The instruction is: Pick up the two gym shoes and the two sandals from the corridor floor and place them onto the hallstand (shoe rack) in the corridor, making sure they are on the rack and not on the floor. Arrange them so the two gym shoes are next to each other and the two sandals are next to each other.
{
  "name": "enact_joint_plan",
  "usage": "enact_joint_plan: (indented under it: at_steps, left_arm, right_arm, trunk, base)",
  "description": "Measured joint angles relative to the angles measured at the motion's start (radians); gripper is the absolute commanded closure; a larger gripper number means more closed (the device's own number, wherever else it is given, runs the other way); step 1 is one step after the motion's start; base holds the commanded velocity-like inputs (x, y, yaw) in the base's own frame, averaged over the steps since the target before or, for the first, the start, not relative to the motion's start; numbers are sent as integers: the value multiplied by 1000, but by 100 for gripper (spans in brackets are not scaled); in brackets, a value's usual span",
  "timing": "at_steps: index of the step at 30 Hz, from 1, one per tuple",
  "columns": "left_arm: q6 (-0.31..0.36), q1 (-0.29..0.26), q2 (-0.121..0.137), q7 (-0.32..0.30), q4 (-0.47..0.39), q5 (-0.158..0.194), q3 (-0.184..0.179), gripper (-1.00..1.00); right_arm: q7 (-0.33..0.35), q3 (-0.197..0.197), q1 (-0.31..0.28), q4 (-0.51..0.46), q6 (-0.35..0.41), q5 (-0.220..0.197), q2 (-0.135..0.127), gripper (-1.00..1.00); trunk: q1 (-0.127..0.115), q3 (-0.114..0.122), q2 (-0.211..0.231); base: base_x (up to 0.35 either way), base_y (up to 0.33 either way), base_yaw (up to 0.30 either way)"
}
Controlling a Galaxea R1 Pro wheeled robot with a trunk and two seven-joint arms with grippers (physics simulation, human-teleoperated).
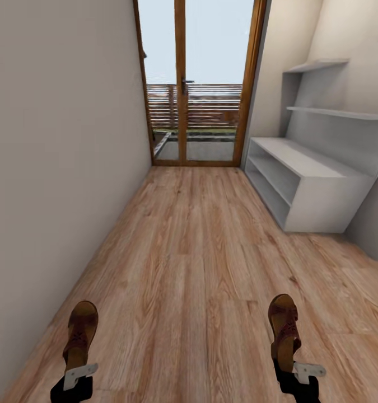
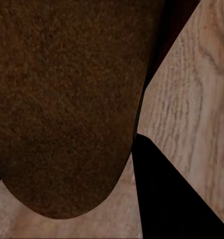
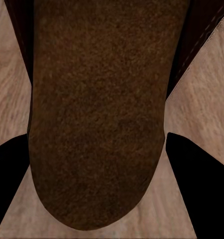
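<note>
Two brown sandals are held up over the corridor floor (image 1: 194,268), one in each hand. My left gripper (image 1: 77,374) is shut on the heel end of the left sandal (image 1: 81,330). My right gripper (image 1: 295,370) is shut on the right sandal (image 1: 284,327). Each wrist view looks along a dark brown sole, the left sandal (image 2: 62,104) and the right sandal (image 3: 99,114), with black fingers (image 3: 201,194) beside it. The light-grey hallstand (image 1: 317,184) stands against the right wall ahead, and its two shelf levels are bare. The gym shoes are out of view.
A grey wall (image 1: 60,157) runs close along the left. A wood-framed glass door (image 1: 197,84) closes the corridor's far end. Two staggered wall shelves (image 1: 334,112) hang above the hallstand. Open plank floor lies between me and the rack.
</note>
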Motion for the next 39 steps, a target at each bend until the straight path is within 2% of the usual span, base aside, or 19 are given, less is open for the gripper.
enact_joint_plan:
  at_steps: [17,25,39]
  left_arm:
    - [-8,0,0,1,2,3,1,100]
    - [-8,0,1,1,3,3,2,100]
    - [-8,0,2,0,4,0,2,100]
  right_arm:
    - [1,1,1,0,0,-1,4,100]
    - [0,0,0,0,0,-2,4,100]
    - [0,-1,0,1,0,-2,3,100]
  trunk:
    - [0,0,0]
    - [0,0,0]
    - [0,0,0]
  base:
    - [340,-39,2]
    - [340,0,160]
    - [340,0,11]
